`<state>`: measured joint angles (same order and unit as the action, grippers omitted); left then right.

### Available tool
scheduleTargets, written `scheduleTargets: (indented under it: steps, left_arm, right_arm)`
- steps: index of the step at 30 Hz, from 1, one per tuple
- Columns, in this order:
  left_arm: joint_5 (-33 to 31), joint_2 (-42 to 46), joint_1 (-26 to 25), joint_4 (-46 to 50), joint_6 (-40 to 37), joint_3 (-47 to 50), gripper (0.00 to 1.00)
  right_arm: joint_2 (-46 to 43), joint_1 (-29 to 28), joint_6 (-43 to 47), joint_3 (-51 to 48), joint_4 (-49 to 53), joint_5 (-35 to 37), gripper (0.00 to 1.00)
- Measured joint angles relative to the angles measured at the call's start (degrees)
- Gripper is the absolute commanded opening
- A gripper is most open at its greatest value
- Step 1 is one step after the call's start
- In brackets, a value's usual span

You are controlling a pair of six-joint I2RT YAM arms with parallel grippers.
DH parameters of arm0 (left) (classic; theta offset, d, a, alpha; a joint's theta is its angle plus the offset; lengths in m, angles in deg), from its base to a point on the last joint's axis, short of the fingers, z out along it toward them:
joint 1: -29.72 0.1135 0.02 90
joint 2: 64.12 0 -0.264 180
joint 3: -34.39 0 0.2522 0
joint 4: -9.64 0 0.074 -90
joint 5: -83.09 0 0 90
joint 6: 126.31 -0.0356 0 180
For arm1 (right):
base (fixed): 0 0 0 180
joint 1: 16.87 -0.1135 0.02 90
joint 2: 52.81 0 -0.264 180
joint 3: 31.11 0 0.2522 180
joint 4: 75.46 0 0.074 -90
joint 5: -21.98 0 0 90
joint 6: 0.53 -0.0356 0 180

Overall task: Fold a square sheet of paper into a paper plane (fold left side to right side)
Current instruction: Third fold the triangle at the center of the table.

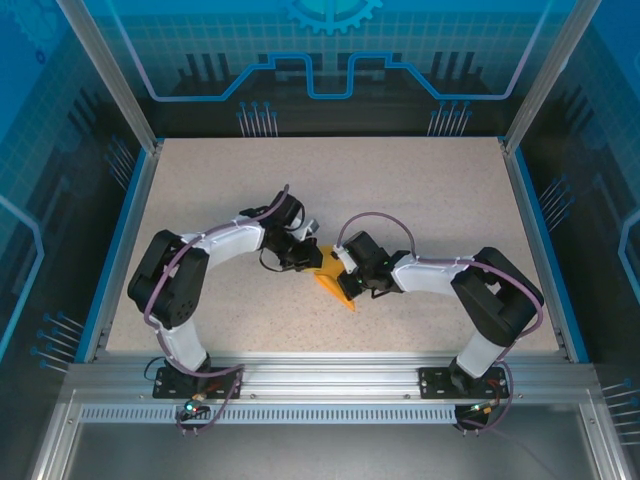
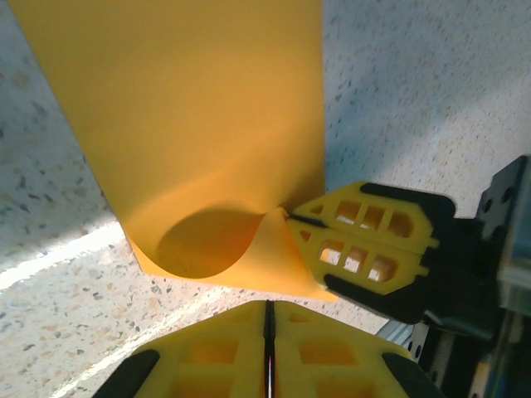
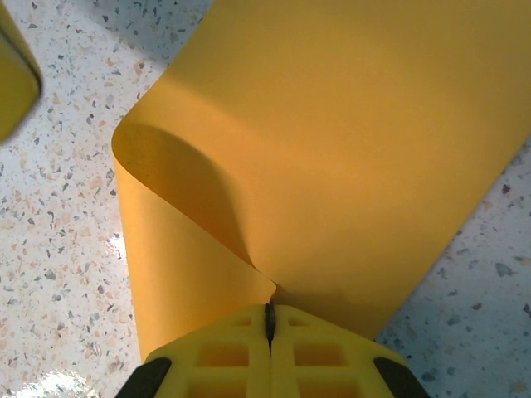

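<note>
Note: the square sheet of paper (image 1: pixel 337 288) lies mid tabletop (image 1: pixel 420 200), between both arms. Your right gripper (image 3: pixel 267 312) has its fingers closed, pinching the sheet's curled-up edge. Your left gripper (image 2: pixel 267 311) has its fingers slightly open just beside the near edge; whether it grips the sheet is unclear.

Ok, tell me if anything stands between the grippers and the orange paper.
Nothing visible does. The right gripper is shut on the orange paper at its curled-up part, and the left gripper, slightly open, sits close to the paper's edge with nothing between.
</note>
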<state>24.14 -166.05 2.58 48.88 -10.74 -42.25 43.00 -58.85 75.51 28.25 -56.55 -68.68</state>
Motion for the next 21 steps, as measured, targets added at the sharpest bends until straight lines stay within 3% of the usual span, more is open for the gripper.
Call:
scheduleTargets:
  steps: [21]
  left_arm:
    - [2.27,-4.76,-1.92,-4.90,1.46,0.85,0.10]
  right_arm:
    - [0.44,0.00,0.02,0.74,0.79,-0.26,0.00]
